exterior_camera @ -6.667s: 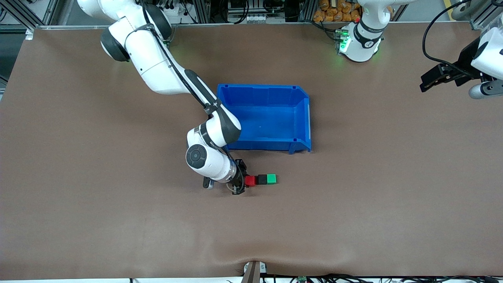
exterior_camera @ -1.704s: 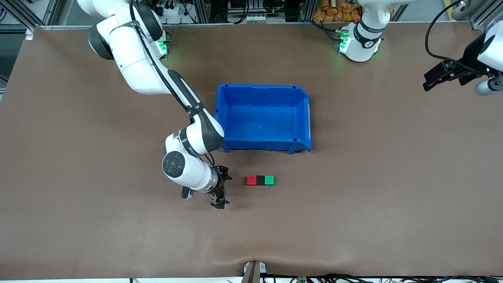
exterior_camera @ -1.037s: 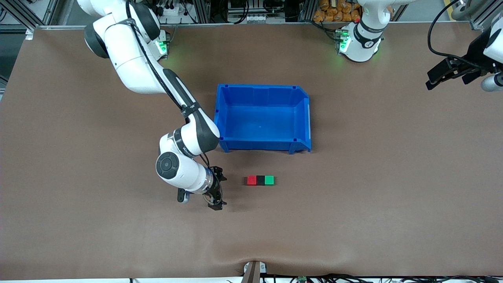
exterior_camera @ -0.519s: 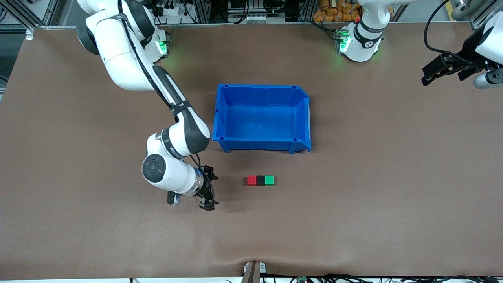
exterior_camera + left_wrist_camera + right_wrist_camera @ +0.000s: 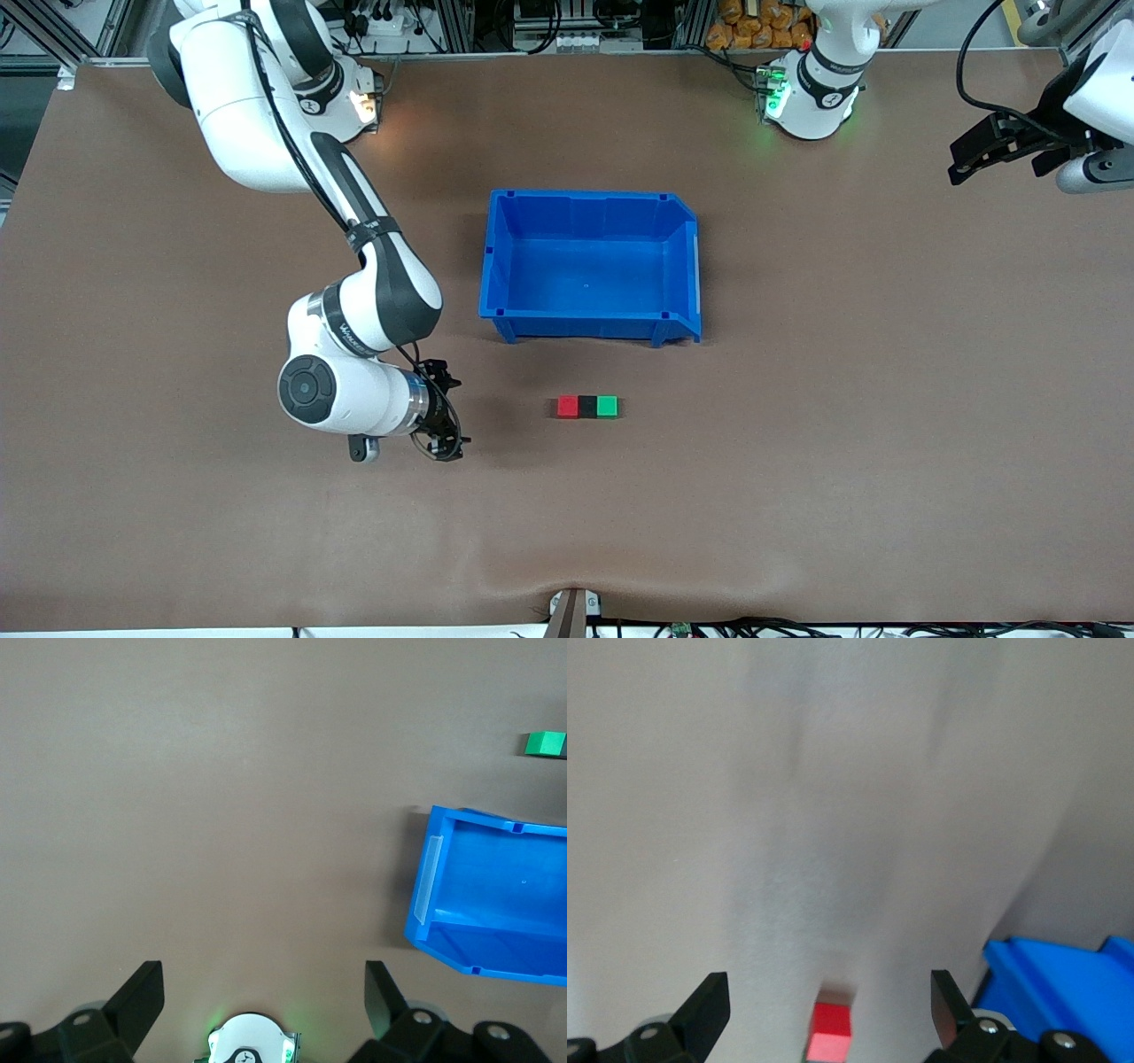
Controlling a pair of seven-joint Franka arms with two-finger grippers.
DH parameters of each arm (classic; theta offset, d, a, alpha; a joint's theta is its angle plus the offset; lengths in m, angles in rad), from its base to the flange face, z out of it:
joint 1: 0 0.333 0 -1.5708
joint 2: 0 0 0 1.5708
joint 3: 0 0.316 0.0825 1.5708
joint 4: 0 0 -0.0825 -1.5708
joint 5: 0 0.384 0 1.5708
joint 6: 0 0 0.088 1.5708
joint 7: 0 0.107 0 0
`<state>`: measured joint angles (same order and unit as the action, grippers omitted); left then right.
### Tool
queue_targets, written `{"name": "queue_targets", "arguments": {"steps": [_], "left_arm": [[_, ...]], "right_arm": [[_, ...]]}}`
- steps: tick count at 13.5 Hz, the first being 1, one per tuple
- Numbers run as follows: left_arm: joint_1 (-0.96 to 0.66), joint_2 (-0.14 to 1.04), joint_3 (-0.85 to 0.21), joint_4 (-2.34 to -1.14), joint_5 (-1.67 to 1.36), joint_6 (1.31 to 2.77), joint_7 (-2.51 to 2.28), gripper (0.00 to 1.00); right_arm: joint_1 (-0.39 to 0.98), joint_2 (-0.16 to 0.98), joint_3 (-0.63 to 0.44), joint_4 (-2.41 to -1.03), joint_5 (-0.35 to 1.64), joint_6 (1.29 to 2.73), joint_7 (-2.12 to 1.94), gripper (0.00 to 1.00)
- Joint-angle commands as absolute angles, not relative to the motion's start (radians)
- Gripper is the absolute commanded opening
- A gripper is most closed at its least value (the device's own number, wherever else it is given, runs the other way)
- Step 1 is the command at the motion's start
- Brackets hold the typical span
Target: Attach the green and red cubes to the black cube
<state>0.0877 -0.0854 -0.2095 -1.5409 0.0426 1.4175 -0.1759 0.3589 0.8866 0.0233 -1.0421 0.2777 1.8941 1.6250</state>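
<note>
Three cubes joined in a row, both tools empty; the remaining risk is a stray sweep through the row.

The tabletop (image 5: 797, 496) carries the blue bin (image 5: 592, 266) at frame centre. In the middle-left of the frame the right tool (image 5: 446, 412) hangs spread wide and empty; a swing toward centre frame could knock the row apart. At the upper-right edge the left tool (image 5: 974, 158) waits, wide and empty. Just below the bin in the frame, the red cube (image 5: 568, 407), black cube (image 5: 587, 407) and green cube (image 5: 607, 407) sit touching in a line; any nudge probably splits them.
</note>
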Motion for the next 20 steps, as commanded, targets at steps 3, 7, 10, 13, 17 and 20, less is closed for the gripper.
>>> {"name": "queue_targets", "arguments": {"steps": [3, 7, 10, 13, 17, 20], "left_arm": [[0.095, -0.106, -0.209, -1.548, 0.029, 1.408, -0.138, 1.0], [0.095, -0.103, -0.209, -1.543, 0.031, 1.41, -0.137, 1.0], [0.095, -0.103, -0.209, -1.542, 0.031, 1.414, -0.138, 1.0], [0.095, -0.101, -0.209, -1.542, 0.028, 1.42, -0.138, 1.0], [0.095, -0.092, -0.209, -1.534, -0.003, 1.422, -0.137, 1.0], [0.097, -0.098, -0.207, -1.534, -0.003, 1.416, -0.135, 1.0]], "right_arm": [[0.328, 0.822, 0.032, -1.063, 0.262, 1.839, 1.539, 1.0], [0.302, 0.813, 0.031, -1.063, 0.262, 1.76, 1.477, 1.0], [0.279, 0.787, 0.037, -1.063, 0.265, 1.727, 1.431, 1.0], [0.246, 0.764, 0.041, -1.063, 0.275, 1.663, 1.361, 1.0], [0.215, 0.742, 0.043, -1.063, 0.29, 1.618, 1.327, 1.0], [0.192, 0.729, 0.044, -1.063, 0.299, 1.57, 1.301, 1.0]]}}
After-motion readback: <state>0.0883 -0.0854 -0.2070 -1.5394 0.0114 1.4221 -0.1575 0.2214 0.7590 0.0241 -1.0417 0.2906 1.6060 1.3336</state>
